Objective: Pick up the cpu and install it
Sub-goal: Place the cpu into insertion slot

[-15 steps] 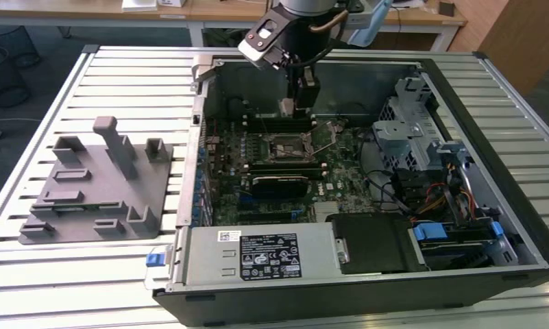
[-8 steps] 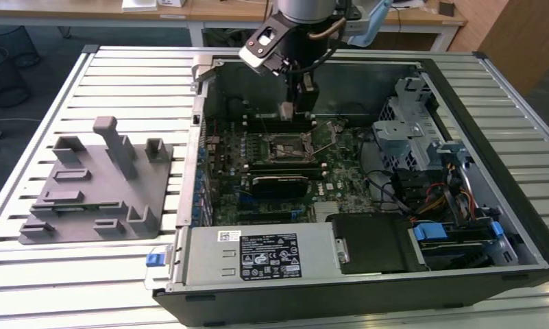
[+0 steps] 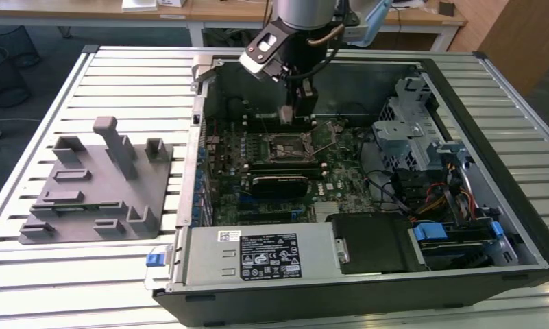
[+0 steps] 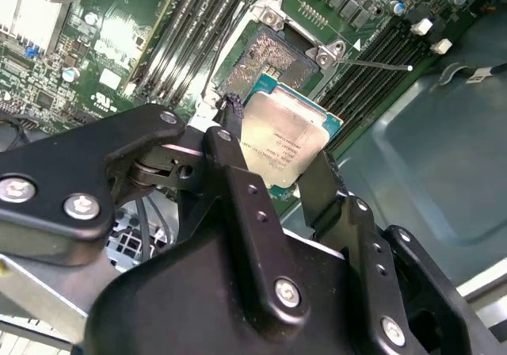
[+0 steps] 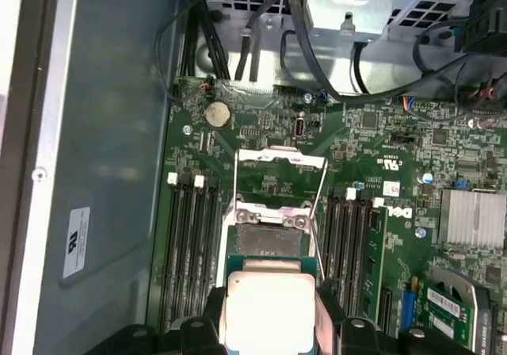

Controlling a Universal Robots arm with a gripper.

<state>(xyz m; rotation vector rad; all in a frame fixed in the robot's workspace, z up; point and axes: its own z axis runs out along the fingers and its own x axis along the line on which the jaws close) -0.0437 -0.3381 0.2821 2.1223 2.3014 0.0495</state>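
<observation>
The cpu [image 4: 281, 137], a flat square chip with a silver-grey top, is pinched by its edges between my gripper's [image 4: 277, 141] two black fingers [image 4: 238, 145]. In the first wrist view the cpu [image 5: 269, 307] hovers just short of the open socket [image 5: 265, 240], whose metal load plate [image 5: 281, 169] is flipped up. The bare socket [image 4: 265, 58] lies right beyond the chip, which is tilted relative to the board. In the exterior view my gripper [image 3: 295, 113] hangs inside the computer case, just above and behind the socket [image 3: 288, 145].
The open computer case [image 3: 521, 226] lies on a slatted metal table [image 3: 118, 82]. Memory slots [image 5: 190, 244] flank the socket. Cables [image 5: 333, 85] and a drive cage [image 3: 407, 130] sit nearby, with a heatsink [image 5: 471, 220]. A grey fixture [image 3: 96, 185] stands at the exterior view's left.
</observation>
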